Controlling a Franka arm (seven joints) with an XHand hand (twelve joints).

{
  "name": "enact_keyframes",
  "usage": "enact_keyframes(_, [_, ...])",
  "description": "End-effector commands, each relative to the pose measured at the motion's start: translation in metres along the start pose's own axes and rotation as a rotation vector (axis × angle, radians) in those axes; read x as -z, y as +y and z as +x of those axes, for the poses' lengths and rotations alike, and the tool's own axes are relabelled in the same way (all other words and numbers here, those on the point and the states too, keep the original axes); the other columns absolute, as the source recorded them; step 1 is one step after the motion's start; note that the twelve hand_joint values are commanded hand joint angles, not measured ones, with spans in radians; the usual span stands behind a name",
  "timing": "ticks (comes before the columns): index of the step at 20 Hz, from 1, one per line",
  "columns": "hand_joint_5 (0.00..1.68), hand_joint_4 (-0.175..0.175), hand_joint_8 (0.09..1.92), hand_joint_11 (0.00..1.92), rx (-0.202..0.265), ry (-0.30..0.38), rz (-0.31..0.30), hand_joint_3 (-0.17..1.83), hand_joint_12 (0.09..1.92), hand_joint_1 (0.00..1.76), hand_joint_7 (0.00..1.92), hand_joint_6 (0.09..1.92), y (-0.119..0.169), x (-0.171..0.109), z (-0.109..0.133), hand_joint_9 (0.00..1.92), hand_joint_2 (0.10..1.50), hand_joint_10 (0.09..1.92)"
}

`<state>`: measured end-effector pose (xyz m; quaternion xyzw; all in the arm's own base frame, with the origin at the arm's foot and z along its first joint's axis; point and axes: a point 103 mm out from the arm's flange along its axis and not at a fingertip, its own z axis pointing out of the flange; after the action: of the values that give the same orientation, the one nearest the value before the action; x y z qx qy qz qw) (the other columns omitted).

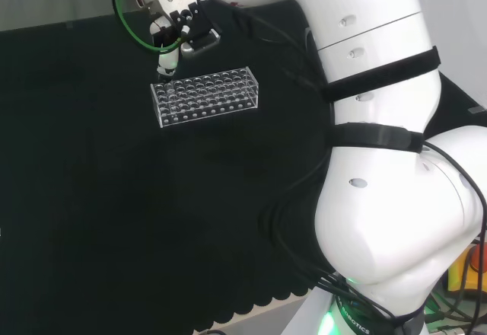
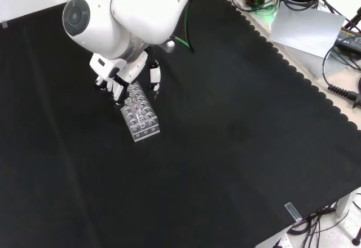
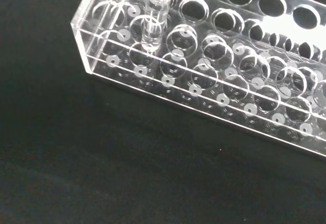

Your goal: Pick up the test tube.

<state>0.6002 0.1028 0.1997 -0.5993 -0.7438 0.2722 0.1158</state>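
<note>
Clear plastic rack: one see-through rectangular test tube rack (image 1: 205,97) with many round holes in rows, lying on the desk; counted, a single rack in the head view, the front view (image 2: 141,114) and the wrist view (image 3: 214,76).
Test tube: one clear glass test tube (image 3: 154,15) stands upright in a hole at a corner end of the rack, seen close in the wrist view; its top runs out of that view, just below the fingers.
Hand: one black and white robot hand (image 1: 171,27) hangs directly over the rack's end that is at the left in the head view; in the front view the hand (image 2: 121,82) is at the rack's upper end.
Fingers: the fingers (image 2: 115,89) point down beside the rack's end, with one finger (image 2: 154,79) apart on the other side; whether they close on the tube I cannot tell.
Desk: one desk covered in black cloth (image 2: 225,146), with a scalloped edge, carries the rack.
Arm: one white arm (image 1: 388,145); a green cable (image 1: 125,19) loops beside the hand.
Writing: dark lettering on the arm's link in the front view, not read here; the rack and tube carry no label I can make out.
</note>
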Motion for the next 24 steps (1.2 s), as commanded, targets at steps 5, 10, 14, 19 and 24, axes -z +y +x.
enact_keyframes(5, [0.43,-0.156,0.88,0.04,-0.027,0.064,0.012,0.41,1.57,0.84,0.8,0.6,0.006,-0.008,-0.001,0.6,0.8,0.79])
enact_keyframes(10, [0.46,-0.161,0.87,0.07,-0.023,0.091,-0.004,0.46,1.56,0.85,0.86,0.63,0.008,-0.006,0.004,0.65,0.78,0.76])
enact_keyframes(14, [0.5,-0.166,0.87,0.11,-0.017,0.099,-0.011,0.48,1.55,0.87,0.91,0.67,0.009,-0.007,0.003,0.69,0.77,0.75])
enact_keyframes(19, [0.65,-0.175,0.81,0.19,-0.035,0.081,-0.028,0.53,1.51,0.91,1.08,0.71,0.015,-0.005,0.008,0.81,0.74,0.68])
enact_keyframes(24, [0.78,-0.175,0.76,0.27,-0.041,0.142,-0.054,0.57,1.48,0.94,1.22,0.71,0.02,-0.003,0.014,0.95,0.72,0.61])
